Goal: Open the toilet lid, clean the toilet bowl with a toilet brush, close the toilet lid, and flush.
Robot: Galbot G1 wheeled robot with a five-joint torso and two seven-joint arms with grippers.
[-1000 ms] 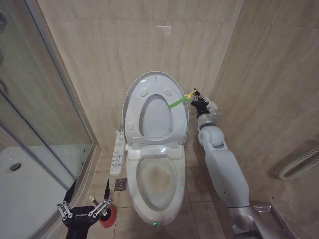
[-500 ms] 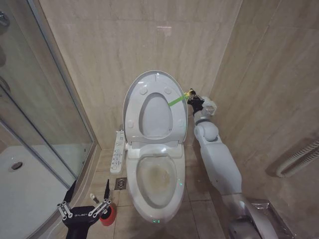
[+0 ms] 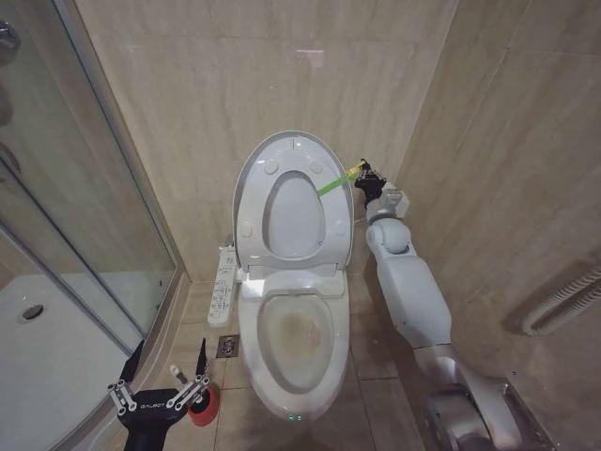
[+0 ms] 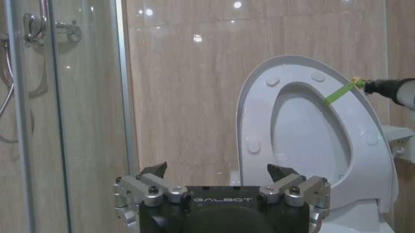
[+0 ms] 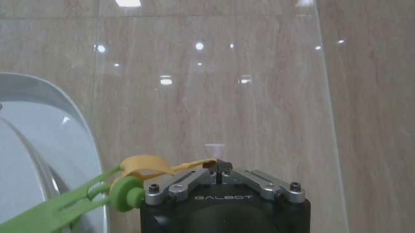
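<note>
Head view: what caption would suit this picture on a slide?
Right gripper shut on a yellow tab of the green strap, toilet lid upright; left gripper open well above the floor.

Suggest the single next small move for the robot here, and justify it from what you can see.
Probably release the yellow tab: the toilet lid already leans upright against the wall, and the right end effector is shut on that tab on its green strap. The left end effector waits open.
</note>
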